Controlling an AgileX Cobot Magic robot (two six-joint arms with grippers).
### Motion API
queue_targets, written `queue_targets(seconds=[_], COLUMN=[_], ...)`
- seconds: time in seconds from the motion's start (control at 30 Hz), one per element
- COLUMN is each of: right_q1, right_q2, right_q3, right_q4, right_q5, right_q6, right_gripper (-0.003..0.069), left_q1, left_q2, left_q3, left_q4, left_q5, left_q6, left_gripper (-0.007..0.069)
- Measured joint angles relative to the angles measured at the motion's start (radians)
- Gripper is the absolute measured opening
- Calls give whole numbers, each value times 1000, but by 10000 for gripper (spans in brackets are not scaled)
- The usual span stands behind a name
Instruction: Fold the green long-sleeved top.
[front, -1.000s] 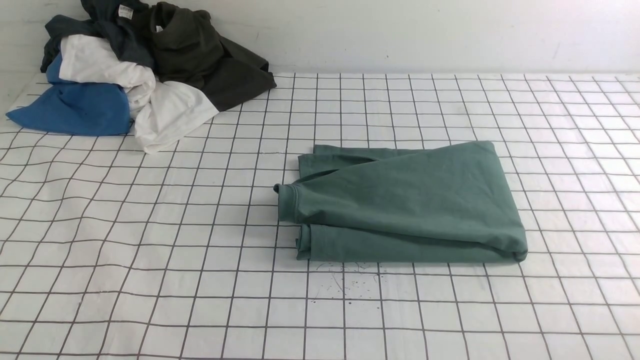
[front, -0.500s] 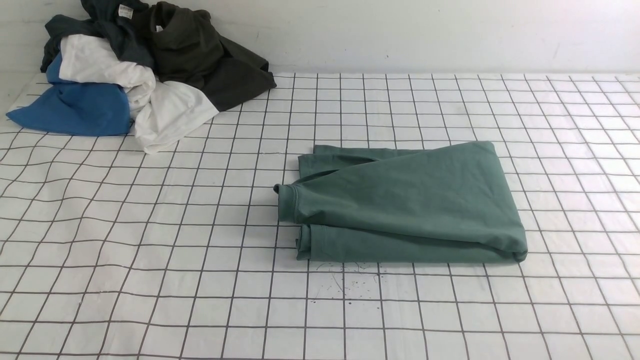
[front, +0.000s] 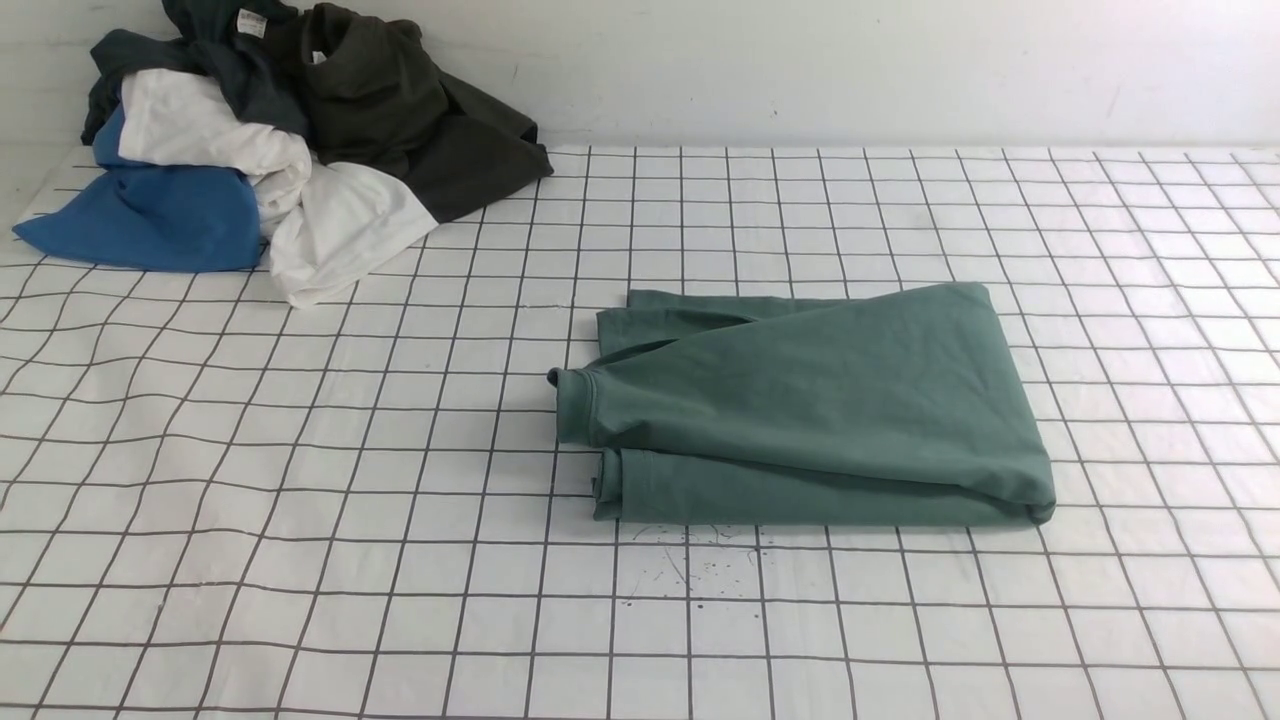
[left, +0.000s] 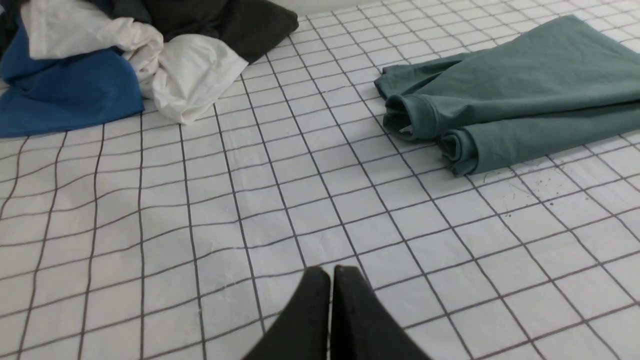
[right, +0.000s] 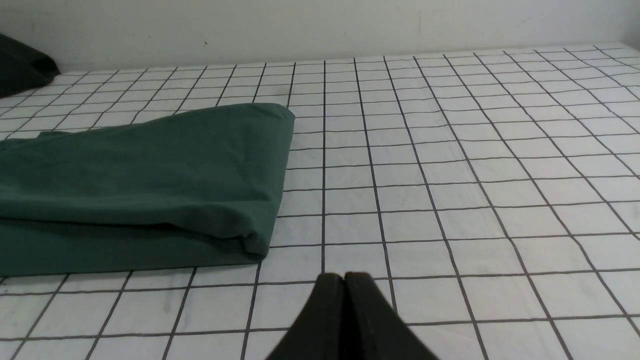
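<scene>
The green long-sleeved top (front: 810, 410) lies folded into a compact bundle on the gridded cloth, right of the middle, with a cuffed sleeve end (front: 572, 405) sticking out at its left side. It also shows in the left wrist view as a bundle (left: 505, 105) and in the right wrist view (right: 145, 185). Neither arm appears in the front view. My left gripper (left: 330, 272) is shut and empty, well back from the top. My right gripper (right: 344, 278) is shut and empty, above the table and well back from the top's corner.
A heap of other clothes sits at the back left: a blue garment (front: 150, 215), white garments (front: 330, 225), a dark olive-black garment (front: 420, 120) and a dark teal one with a white label (front: 230, 40). A wall (front: 800, 60) bounds the table's far edge. Small dark specks (front: 690, 565) lie before the top.
</scene>
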Motion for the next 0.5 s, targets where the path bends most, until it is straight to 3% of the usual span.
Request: queue_targets(seconds=[0.07,0.23,0.27,0.37,0.5], right_q1=[0,0,0,0,0], right_q2=[0,0,0,0,0], right_q3=[0,0,0,0,0], right_q4=[0,0,0,0,0], right_q5=[0,0,0,0,1], right_q6=[0,0,0,0,0], right_gripper=[-14,-14,-14,-14,-14], left_q1=[17,180,262,364,414], left_q2=[0,3,4,4,4], left_q3=[29,174,242,339,426], left_q4=[-4,-8,-33,-99,-139], left_q5=[-72,-374,-466,-538,-530], left_q6=[1,14,40,84,158], left_gripper=[-7,-7,-7,-7,-7])
